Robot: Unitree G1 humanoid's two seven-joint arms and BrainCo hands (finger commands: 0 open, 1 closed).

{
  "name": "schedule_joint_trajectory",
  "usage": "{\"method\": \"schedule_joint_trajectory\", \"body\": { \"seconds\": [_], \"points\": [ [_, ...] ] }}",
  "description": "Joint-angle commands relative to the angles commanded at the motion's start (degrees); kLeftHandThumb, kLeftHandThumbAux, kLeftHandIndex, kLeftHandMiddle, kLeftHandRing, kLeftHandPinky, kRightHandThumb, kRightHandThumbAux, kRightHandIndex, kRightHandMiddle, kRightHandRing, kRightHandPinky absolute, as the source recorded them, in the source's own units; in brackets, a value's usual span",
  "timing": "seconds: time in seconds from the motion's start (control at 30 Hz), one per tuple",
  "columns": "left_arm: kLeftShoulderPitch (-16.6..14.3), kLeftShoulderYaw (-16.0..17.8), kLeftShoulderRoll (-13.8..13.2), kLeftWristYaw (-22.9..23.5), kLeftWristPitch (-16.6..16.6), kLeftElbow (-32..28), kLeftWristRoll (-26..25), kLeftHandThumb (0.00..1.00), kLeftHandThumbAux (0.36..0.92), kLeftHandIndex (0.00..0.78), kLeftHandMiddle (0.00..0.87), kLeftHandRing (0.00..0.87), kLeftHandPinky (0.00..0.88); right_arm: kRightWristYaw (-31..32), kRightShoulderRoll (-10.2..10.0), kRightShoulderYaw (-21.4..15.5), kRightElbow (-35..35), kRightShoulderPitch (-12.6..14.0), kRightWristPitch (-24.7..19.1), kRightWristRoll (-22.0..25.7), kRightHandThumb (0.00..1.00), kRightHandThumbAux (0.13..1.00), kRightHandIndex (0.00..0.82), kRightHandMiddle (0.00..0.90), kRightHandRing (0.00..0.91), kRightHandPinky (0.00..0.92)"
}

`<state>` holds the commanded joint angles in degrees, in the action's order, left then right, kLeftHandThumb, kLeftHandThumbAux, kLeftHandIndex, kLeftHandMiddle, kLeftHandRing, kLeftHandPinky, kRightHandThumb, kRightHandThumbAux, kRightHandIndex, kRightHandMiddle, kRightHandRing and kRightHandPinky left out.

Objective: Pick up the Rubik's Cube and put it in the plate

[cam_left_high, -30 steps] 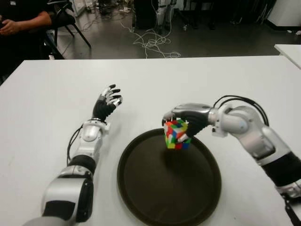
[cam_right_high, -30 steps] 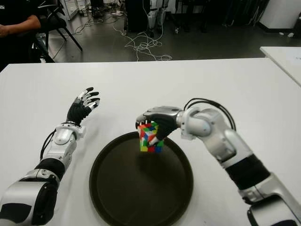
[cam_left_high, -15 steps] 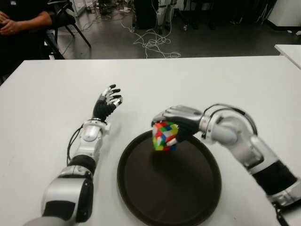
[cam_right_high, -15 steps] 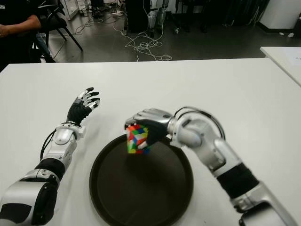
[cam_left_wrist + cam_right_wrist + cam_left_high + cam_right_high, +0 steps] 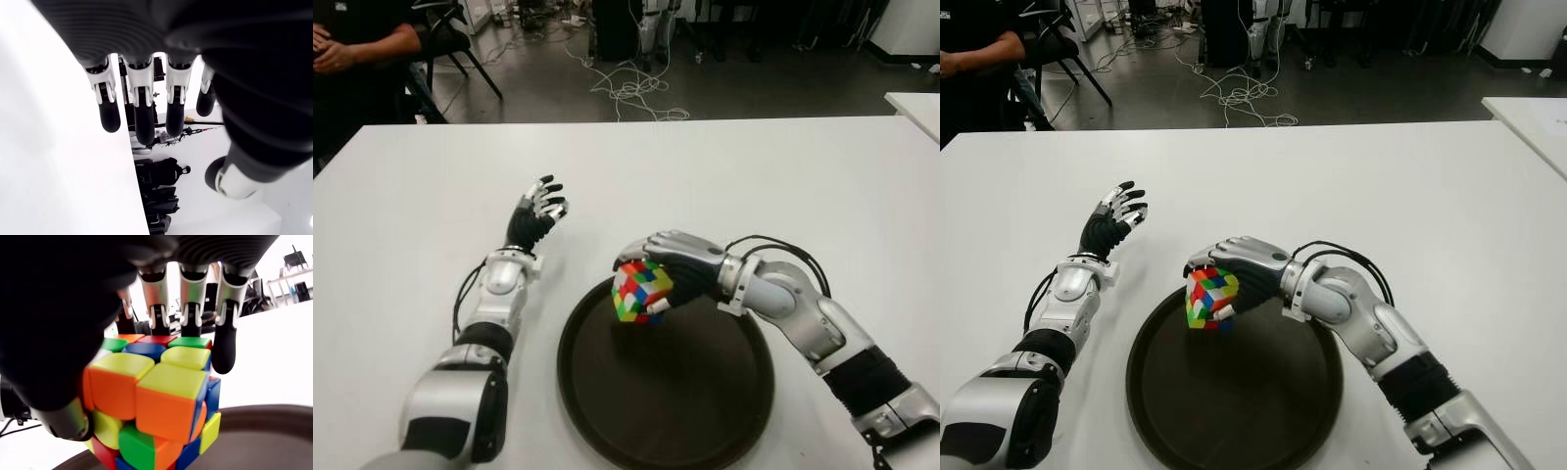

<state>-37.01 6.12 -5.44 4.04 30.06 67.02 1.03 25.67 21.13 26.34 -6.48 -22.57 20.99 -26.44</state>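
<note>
**Cube held over plate's far-left rim**

Over the far-left edge of the plate (image 5: 705, 411), the right hand (image 5: 675, 264) has its fingers (image 5: 226, 340) wrapped round the Rubik's Cube (image 5: 640, 291): three fingers draped across the far face, thumb (image 5: 58, 382) pressing the near side. Cube is tilted w/ one corner down, glossy plastic w/ rounded cubies; yellow, orange, green, red, blue stickers show. Cannot tell whether its low corner touches the plate or hangs just above; wrist view shows the dark rim (image 5: 274, 431) close under it.

Plate is round, dark brown, shallow, w/ a raised lip and a matte inner floor. Most of that floor is bare towards the robot & its right side. Cube sits nearly over the lip, so little margin on the left & far side.

Right forearm (image 5: 803, 313) is smooth silver shell w/ black cable loops at the wrist, reaching in across the plate's right rim.

Left hand (image 5: 536, 211) shows left of the plate, well apart from it, fingers (image 5: 142, 117) loosely spread, gripping nothing. Black ribbed finger pads, silver knuckles.

Table (image 5: 431, 196) is flat, white, plain; lots of free surface all round. Far edge runs straight; beyond it grey floor w/ loose cables (image 5: 631, 88). A person's forearm (image 5: 367, 44) sits at the far-left corner.
</note>
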Motion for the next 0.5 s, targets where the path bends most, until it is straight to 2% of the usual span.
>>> {"method": "schedule_joint_trajectory", "body": {
  "seconds": [0.13,0.5],
  "points": [
    [0.03,0.08,-0.04,0.36,0.23,0.02,-0.17,0.221,0.713,0.103,0.203,0.204,0.2,0.05,-0.16,0.04,0.04,-0.08,-0.26,-0.56,0.012,0.756,0.006,0.001,0.002,0.019],
    [0.07,0.38,-0.2,2.26,-0.08,-0.21,-0.78,0.216,0.756,0.094,0.184,0.182,0.175,-0.37,-0.21,-0.28,0.61,-0.05,-0.45,-0.92,0.0,0.726,0.0,0.0,0.0,0.0]
  ]
}}
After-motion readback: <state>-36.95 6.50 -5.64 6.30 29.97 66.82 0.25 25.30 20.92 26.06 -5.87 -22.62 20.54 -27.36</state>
